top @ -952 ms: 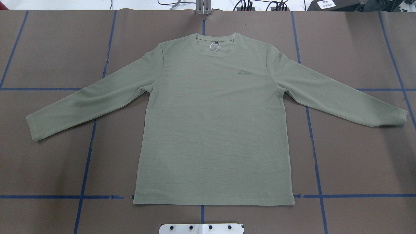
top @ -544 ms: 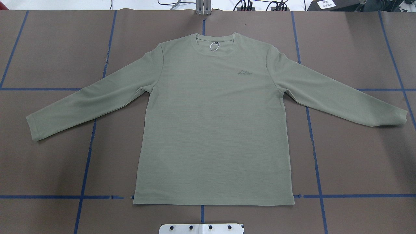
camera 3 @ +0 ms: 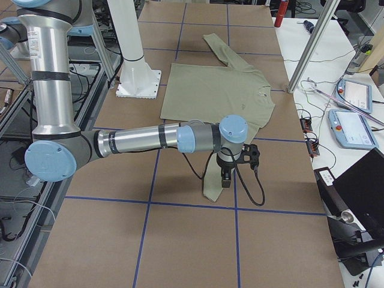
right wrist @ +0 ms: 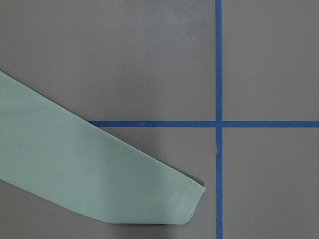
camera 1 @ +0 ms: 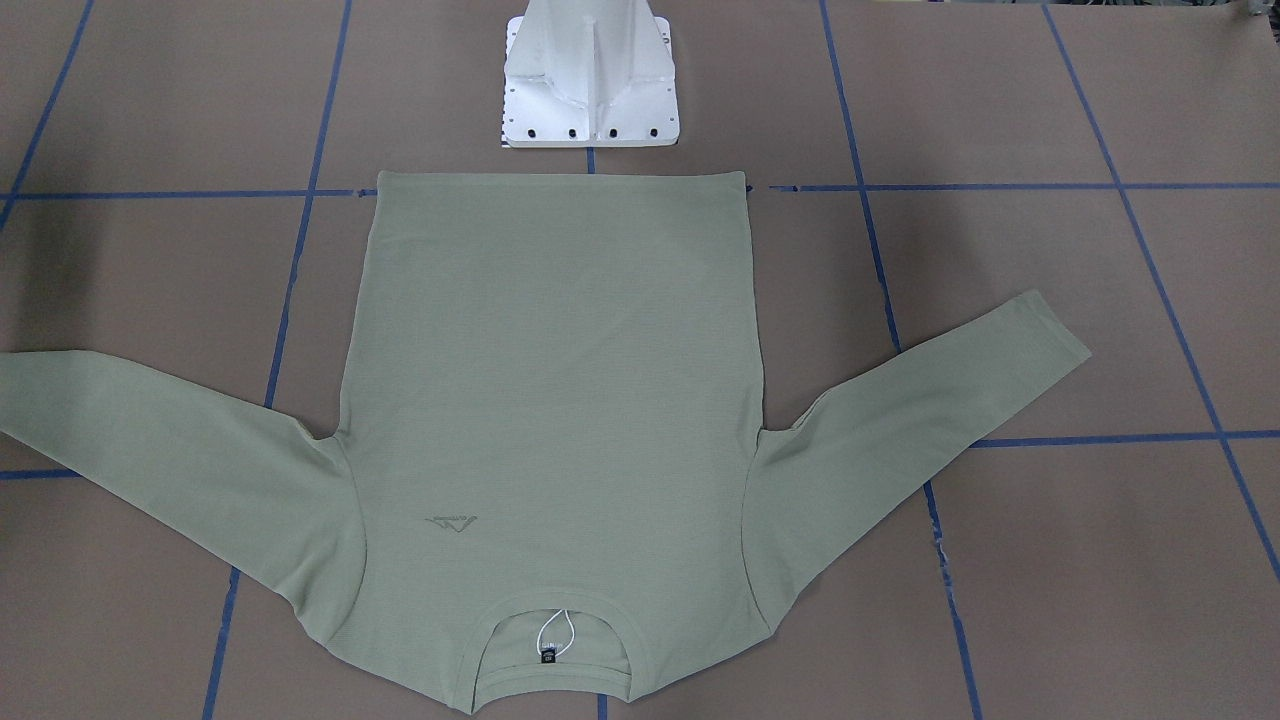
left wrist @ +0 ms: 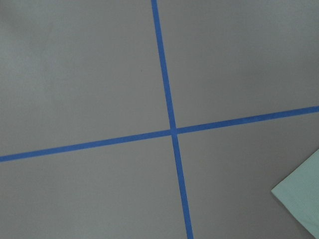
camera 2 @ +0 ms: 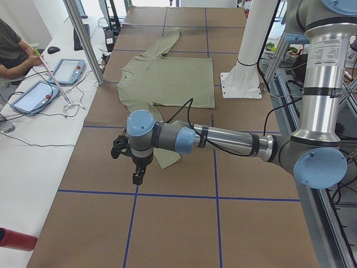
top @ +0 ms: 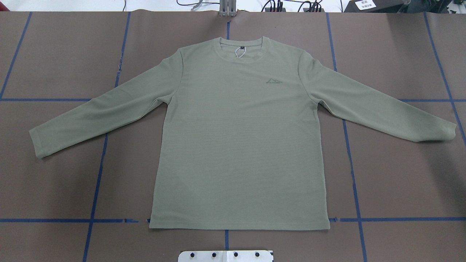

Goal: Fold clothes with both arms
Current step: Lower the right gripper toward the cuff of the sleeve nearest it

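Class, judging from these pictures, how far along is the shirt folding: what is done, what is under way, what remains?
Done: only the layout; the shirt lies flat, front up, sleeves spread, no fold made. Under way: the left gripper and right gripper hang over the table near the cuffs, cloth ungrasped. Remaining: every fold.

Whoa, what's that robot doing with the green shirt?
It is getting ready to fold it. The shirt lies flat on the brown table with both sleeves spread out, and nothing is folded yet. The left end effector hangs above the table near the left cuff. The right end effector hangs over the right cuff. Neither seems to be holding the shirt, and I cannot tell if they are open or shut.
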You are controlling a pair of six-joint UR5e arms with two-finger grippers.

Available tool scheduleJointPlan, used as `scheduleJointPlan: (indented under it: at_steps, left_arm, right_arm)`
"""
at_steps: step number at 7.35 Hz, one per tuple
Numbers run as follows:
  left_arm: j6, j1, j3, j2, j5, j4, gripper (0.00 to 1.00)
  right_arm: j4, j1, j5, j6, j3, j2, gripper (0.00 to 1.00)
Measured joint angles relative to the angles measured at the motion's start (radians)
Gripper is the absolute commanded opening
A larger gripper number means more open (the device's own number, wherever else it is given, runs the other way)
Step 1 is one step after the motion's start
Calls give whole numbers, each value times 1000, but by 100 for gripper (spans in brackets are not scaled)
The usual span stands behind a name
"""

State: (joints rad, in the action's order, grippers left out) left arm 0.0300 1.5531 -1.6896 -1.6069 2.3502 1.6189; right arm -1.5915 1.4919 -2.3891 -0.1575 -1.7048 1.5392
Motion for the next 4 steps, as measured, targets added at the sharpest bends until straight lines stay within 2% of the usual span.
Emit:
scheduleJointPlan:
  at_steps: [2,4]
  left_arm:
    - [0,-1,9,-8,102,57,100]
    - [-1,-2,27,-3,117,115,100]
  right_arm:
    - [162,-55,4,-31,53,35,100]
    - [360,-82,5,-58,142,74,100]
